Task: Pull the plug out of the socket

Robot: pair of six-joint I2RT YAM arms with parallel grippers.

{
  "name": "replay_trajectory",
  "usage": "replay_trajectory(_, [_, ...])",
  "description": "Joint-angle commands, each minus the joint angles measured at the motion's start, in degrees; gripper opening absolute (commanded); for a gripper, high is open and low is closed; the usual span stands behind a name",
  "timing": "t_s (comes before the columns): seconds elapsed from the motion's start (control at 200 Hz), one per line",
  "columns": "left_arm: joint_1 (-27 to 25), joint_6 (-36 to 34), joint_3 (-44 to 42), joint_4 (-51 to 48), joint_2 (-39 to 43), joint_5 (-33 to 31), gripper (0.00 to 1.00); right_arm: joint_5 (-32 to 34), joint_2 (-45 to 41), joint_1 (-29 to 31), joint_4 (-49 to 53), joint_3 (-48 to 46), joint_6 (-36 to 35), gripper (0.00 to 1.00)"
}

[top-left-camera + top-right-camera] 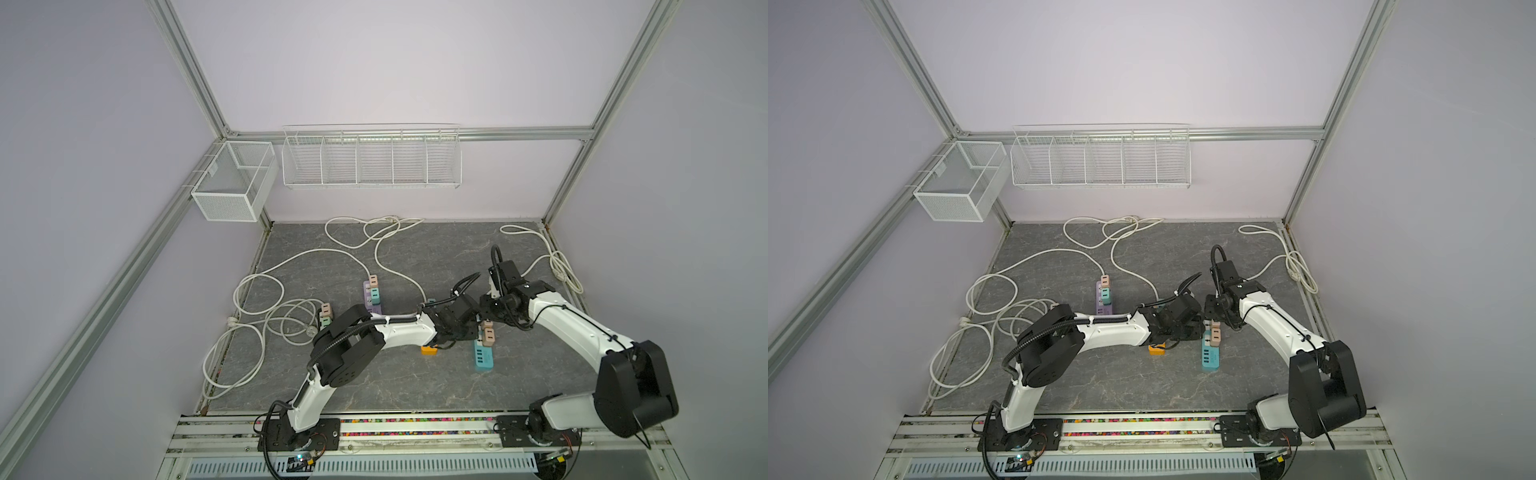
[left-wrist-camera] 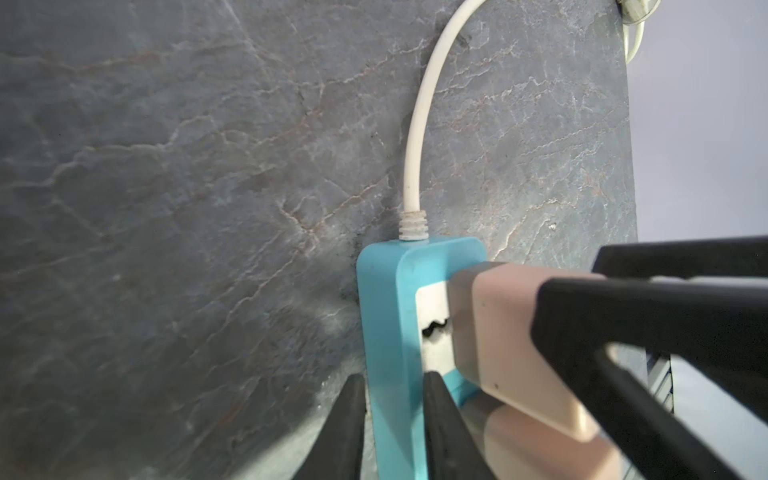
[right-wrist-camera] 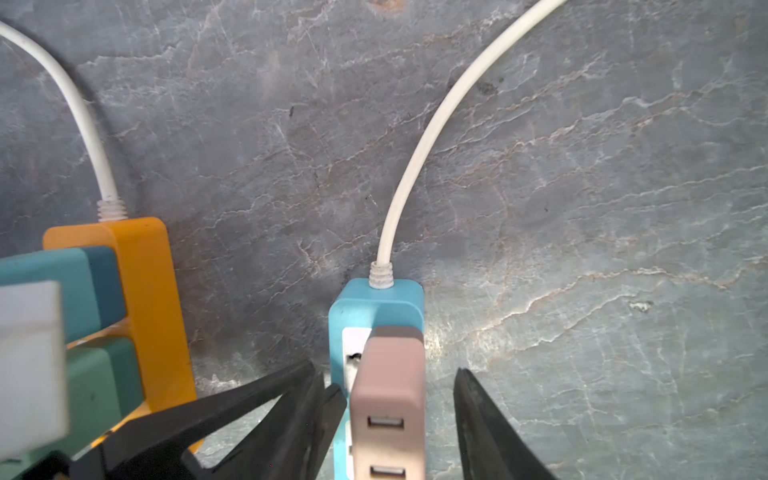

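A blue socket strip (image 1: 484, 357) (image 1: 1210, 359) lies mid-table with two pink plugs (image 1: 487, 332) (image 1: 1214, 334) in it. In the left wrist view my left gripper (image 2: 392, 378) is shut on the strip's (image 2: 386, 299) side wall, one finger on each face. The end pink plug (image 2: 511, 332) stands beside them. In the right wrist view my right gripper (image 3: 399, 386) is open and straddles that plug (image 3: 388, 374). One fingertip (image 3: 334, 399) is almost at the plug, and the other (image 3: 469, 399) stands clear with floor showing between. The blue strip (image 3: 376, 299) lies beneath.
An orange strip (image 1: 429, 350) (image 3: 145, 291) carrying teal plugs (image 3: 62, 286) lies close beside the blue one. A purple strip (image 1: 371, 297) and another strip (image 1: 325, 316) lie further left. White cords (image 1: 291, 266) loop over the floor. Wire baskets (image 1: 370, 158) hang on the walls.
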State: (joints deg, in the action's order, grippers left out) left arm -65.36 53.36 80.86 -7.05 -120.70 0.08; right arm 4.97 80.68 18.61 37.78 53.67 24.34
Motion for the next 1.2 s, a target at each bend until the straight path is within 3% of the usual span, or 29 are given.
replay_trajectory(0.0, [-0.10, 0.80, 1.16, 0.83, -1.88, -0.02, 0.26, -0.52, 0.73, -0.27, -0.86, -0.61, -0.52, 0.51])
replay_trajectory(0.575, [-0.19, 2.25, -2.63, 1.82, -2.32, -0.20, 0.22, -1.49, 1.12, -0.08, -2.22, -4.78, -1.04, 0.43])
replay_trajectory(1.195, [-0.81, 3.24, -3.95, 0.72, -3.23, -0.41, 0.14, 0.53, 2.46, 1.57, -0.69, -1.64, -1.44, 0.28])
